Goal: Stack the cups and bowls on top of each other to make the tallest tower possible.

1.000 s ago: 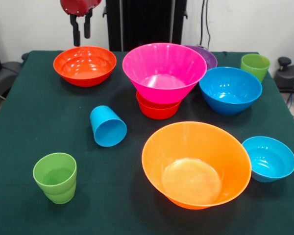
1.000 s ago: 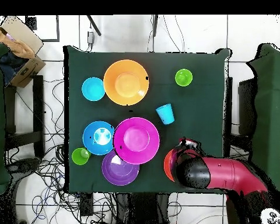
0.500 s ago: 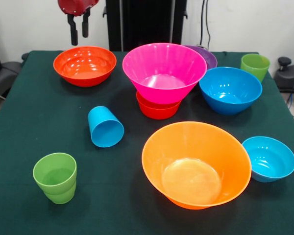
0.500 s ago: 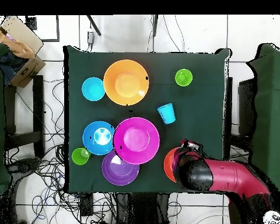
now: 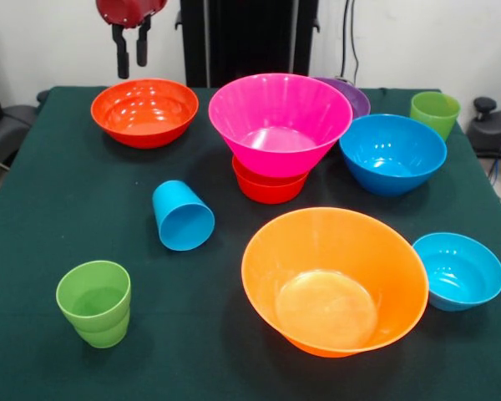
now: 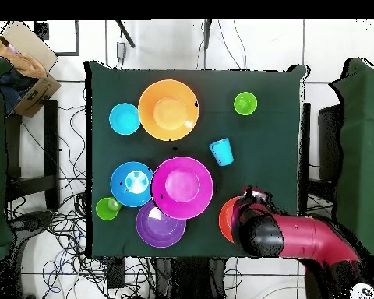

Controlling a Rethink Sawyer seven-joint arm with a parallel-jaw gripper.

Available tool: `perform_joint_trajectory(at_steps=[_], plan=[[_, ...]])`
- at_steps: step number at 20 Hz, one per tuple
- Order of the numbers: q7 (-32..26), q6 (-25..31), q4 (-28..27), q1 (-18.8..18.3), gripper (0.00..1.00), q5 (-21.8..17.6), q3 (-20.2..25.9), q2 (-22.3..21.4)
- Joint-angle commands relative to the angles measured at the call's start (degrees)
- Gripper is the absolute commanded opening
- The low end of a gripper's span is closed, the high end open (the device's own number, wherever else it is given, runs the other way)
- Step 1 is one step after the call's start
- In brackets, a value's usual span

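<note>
My gripper (image 5: 130,60) hangs open and empty above the far left rim of the medium red-orange bowl (image 5: 144,111); in the overhead view the gripper (image 6: 252,195) and arm cover part of that bowl (image 6: 224,219). The tower is the large pink bowl (image 5: 280,121) resting on the small red-orange bowl (image 5: 269,189). The purple bowl (image 5: 351,94) stands behind it and the blue bowl (image 5: 392,153) to its right. The large orange bowl (image 5: 334,280) and the small blue bowl (image 5: 457,270) stand near the front. The sky blue cup (image 5: 184,215) lies on its side. One green cup (image 5: 94,302) stands at the front left, the other (image 5: 435,111) at the far right.
The dark green table (image 5: 58,192) ends at the left and front edges. The robot's black pedestal (image 5: 246,38) stands behind the table. A cardboard box (image 6: 22,66) sits off the table in the overhead view.
My gripper has drifted a little to the left in the front view. The sky blue cup has rocked slightly. The bowls have not moved.
</note>
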Motion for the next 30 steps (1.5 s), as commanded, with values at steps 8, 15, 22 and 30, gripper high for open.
perform_joint_trajectory(at_steps=[8,15,22,30], plan=[[14.84,-10.45,3.54,6.96,1.0,-4.42,-6.97,6.13],[15.12,-12.6,3.32,9.1,1.0,-3.88,-9.42,6.77],[14.57,-12.52,3.34,9.9,1.0,-3.09,-10.22,6.36],[15.67,-13.16,3.13,12.84,1.0,-2.53,-12.97,6.6]])
